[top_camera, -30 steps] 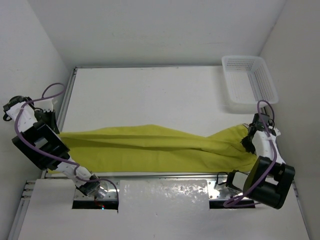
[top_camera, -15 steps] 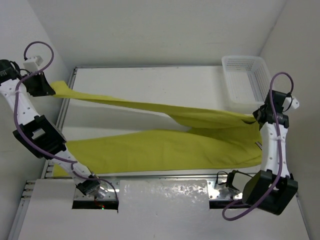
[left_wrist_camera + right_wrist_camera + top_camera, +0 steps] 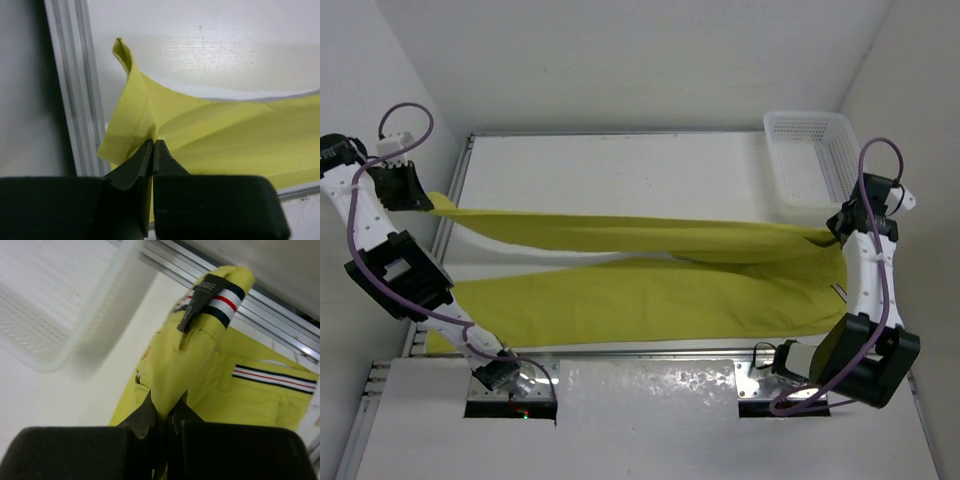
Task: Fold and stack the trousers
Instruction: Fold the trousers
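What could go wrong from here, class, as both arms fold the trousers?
1. The left fingers pinch only a little cloth by the hem of the trousers, so it might slip free.
2. The right fingers hold the waist end close to the basket and could bump it.

Overall light: bright, even and diffuse in all three views; the white walls and the table (image 3: 620, 170) read near-white without burning out.
Shadows: soft only. A pale grey band lies on the table under the raised fold of the trousers (image 3: 650, 300), and a faint grey patch lies beside the basket (image 3: 50, 300).
Glare: speckled glints on the shiny plate (image 3: 650, 385) at the near edge; bright streaks along the metal rail (image 3: 282, 322).
Blur: the basket is smeared and soft in the right wrist view, while the striped trim there is sharp.
Dark areas: the left gripper (image 3: 152, 144) and right gripper (image 3: 163, 411) are near-black close to the lens, with little detail.
Left wrist focus: the cloth seam is crisp.
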